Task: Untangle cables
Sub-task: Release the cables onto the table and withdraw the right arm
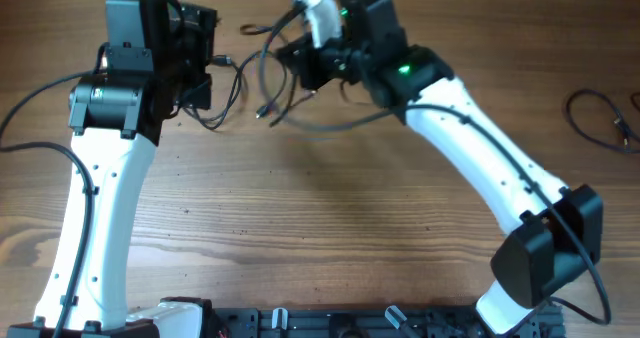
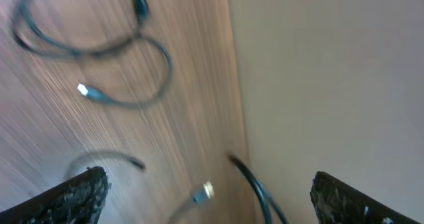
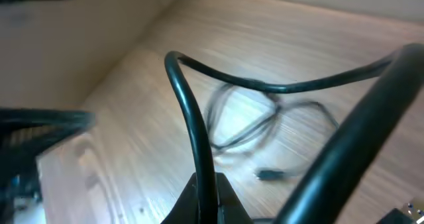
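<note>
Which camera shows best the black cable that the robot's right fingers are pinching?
Overhead, if any: in the right wrist view the camera's own lead loops close up, in front of the shut right fingers. Overhead shows its loops small, and the right arm hides the pinch. The left wrist view shows only blurry cables on the table.

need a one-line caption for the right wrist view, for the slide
Right gripper pinches a black cable behind its camera's own arching lead, with loose loops blurred on the wooden table behind.
</note>
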Action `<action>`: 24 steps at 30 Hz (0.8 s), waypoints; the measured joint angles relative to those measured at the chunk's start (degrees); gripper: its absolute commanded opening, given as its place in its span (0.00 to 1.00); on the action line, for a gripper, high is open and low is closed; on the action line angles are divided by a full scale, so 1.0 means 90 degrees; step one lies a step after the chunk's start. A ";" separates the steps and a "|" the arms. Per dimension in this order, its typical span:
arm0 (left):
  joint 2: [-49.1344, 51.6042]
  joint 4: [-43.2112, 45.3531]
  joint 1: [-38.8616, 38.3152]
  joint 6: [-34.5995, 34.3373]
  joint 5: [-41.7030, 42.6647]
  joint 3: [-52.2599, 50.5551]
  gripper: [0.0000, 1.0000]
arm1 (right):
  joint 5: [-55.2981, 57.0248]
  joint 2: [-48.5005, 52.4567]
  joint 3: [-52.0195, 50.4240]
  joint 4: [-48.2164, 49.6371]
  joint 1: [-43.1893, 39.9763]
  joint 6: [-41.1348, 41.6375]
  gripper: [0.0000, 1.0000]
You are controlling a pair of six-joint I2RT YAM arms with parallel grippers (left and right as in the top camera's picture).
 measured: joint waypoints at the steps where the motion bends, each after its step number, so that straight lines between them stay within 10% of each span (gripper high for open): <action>1: 0.0000 -0.0085 0.0000 0.0017 -0.0279 0.0000 1.00 | 0.0032 0.0000 0.0007 -0.0158 -0.0262 0.0143 0.04; 11: 0.0000 -0.0163 -0.0019 0.2594 -0.0641 0.0000 1.00 | 0.1241 0.0114 0.1389 0.0544 -0.4243 0.0498 0.04; 19: 0.0000 -0.0175 -0.0617 0.3011 -0.0277 0.0000 0.99 | 0.3422 0.1972 0.1423 0.2042 -0.6071 0.0250 0.06; 23: 0.0039 -0.0002 -0.0925 0.3014 -0.0257 0.0000 1.00 | 0.3024 0.2793 0.1423 0.1710 -0.6630 0.0508 0.95; 24: 0.0097 0.0066 -0.1020 0.3014 -0.0255 0.0000 1.00 | 0.2863 0.2883 0.1423 0.1579 -0.6722 0.0775 1.00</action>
